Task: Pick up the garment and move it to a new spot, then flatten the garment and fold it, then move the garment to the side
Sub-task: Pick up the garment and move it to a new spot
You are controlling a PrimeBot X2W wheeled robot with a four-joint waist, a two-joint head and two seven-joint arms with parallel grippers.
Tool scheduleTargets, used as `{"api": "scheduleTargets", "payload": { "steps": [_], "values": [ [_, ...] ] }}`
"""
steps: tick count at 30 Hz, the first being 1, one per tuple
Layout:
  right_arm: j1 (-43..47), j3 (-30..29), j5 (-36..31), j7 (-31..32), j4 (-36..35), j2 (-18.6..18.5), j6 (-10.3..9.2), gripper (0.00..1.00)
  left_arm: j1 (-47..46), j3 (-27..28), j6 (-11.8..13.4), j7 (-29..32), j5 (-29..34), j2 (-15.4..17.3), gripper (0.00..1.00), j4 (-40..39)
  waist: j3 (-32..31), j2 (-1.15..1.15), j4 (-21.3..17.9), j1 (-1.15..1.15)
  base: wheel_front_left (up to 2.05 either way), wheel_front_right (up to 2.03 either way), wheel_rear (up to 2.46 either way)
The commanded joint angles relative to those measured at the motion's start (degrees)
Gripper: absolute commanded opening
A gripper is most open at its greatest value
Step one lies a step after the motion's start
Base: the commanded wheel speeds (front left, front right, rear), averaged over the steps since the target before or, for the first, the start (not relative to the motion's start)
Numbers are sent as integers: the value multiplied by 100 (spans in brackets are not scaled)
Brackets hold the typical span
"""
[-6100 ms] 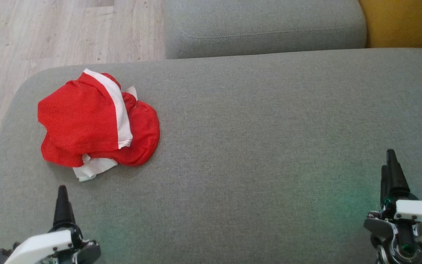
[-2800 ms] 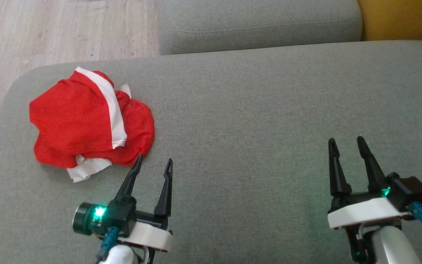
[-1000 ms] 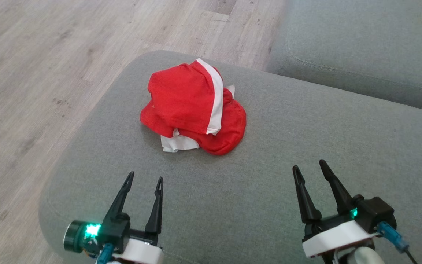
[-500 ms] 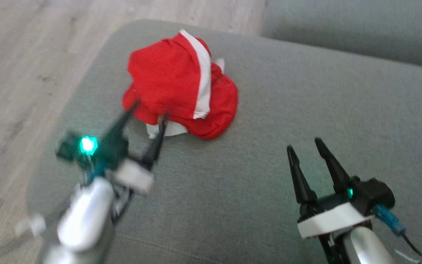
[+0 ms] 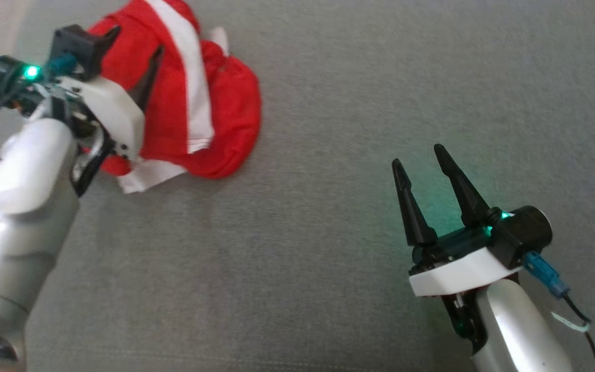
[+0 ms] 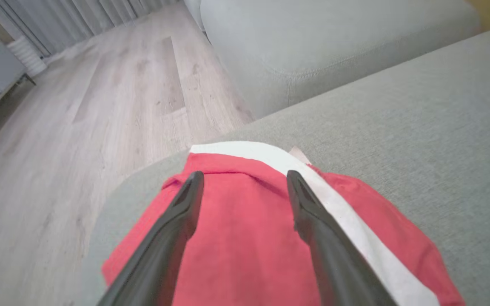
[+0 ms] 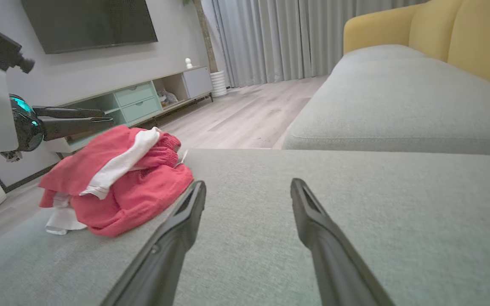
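Observation:
The garment (image 5: 215, 108) is a crumpled red piece with a white stripe, heaped near the left end of the grey sofa seat (image 5: 328, 268). My left gripper (image 5: 140, 39) hovers just over the heap, open, with nothing between its fingers. In the left wrist view both fingers of the left gripper (image 6: 245, 174) reach out over the garment's (image 6: 245, 242) red cloth, near the white stripe. My right gripper (image 5: 417, 155) stands open above bare seat, well right of the garment. From the right wrist view, the right gripper (image 7: 248, 183) is open and the garment (image 7: 134, 191) lies at left, under the left gripper (image 7: 109, 120).
The seat's left edge drops to a wooden floor (image 6: 79, 106) just beyond the garment. A second grey cushion (image 7: 398, 106) lies behind, with a yellow backrest (image 7: 462, 34). A low TV cabinet (image 7: 143, 102) stands across the room.
The head camera has dipped and closed in on the seat. My left gripper has advanced from the seat's front to above the garment, staying open. The right gripper has moved inward and turned, staying open.

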Motion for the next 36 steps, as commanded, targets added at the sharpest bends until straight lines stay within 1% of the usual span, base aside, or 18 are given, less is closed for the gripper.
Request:
{"api": "scheduleTargets", "payload": {
  "steps": [1, 4, 8, 9, 10, 11, 13, 15, 20, 22, 25, 30, 32, 36],
  "values": [
    [-155, 150, 11, -51, -212, -12, -4, 100, -306, 140, 11, 25, -113, 341, 100, -30, 260, 0, -274, -2, 0, 0, 0],
    [-176, 142, 22, -51, -239, -12, -4, 100, -450, -35, 11, 176, -424, 437, 100, 338, 320, 0, -346, -2, 0, 0, 0],
    [-193, 126, 25, -51, -251, -12, -4, 100, -550, -269, 11, 254, -656, 474, 100, 745, 349, 0, -383, -2, 0, 0, 0],
    [-199, 123, 24, -51, -250, -12, -4, 100, -563, -317, 11, 255, -716, 470, 57, 819, 351, 0, -389, -2, 0, 0, 0],
    [-203, 120, 24, -51, -247, -12, -4, 100, -571, -356, 11, 235, -778, 460, 8, 882, 343, 0, -393, -2, 0, 0, 0],
    [-203, 116, 27, -51, -241, -12, -4, 100, -570, -405, 11, 196, -837, 448, 0, 921, 327, 0, -397, -2, 0, 0, 0],
    [-192, 108, 41, -51, -225, -12, -4, 100, -584, -496, 10, -6, -917, 447, 0, 935, 275, 0, -402, -2, 0, 0, 0],
    [-169, 93, 58, -51, -201, -12, -4, 100, -642, -553, 10, -337, -927, 452, 0, 931, 194, 0, -399, -2, 0, 0, 0],
    [-89, 58, 123, -51, -139, -12, -4, 100, -793, -471, 10, -1630, -997, 366, 0, 742, -129, 0, -400, -2, 0, 0, 0],
    [-29, 57, 232, -51, -93, -12, -4, 100, -807, -385, 10, -1918, -1025, 352, 0, 614, -309, 0, -414, -2, 0, 0, 0],
    [41, 61, 335, -51, -49, -12, -4, 100, -767, -219, 10, -2048, -965, 339, 0, 265, -560, 0, -449, -2, 0, 0, 0],
    [129, 7, 421, -51, -77, -12, -4, 100, -491, 135, 21, -2062, -839, 267, 0, -719, -820, 0, -514, -2, 0, 0, 0],
    [139, -6, 436, -51, -79, -12, -4, 100, -417, 137, 20, -2063, -830, 240, 0, -860, -850, 0, -537, -2, 0, 0, 0],
    [148, 22, 542, -51, -120, -12, -4, 100, -183, -82, 17, -1996, -819, 181, 0, -1268, -909, 0, -718, -2, 0, 0, 0]
  ]
}}
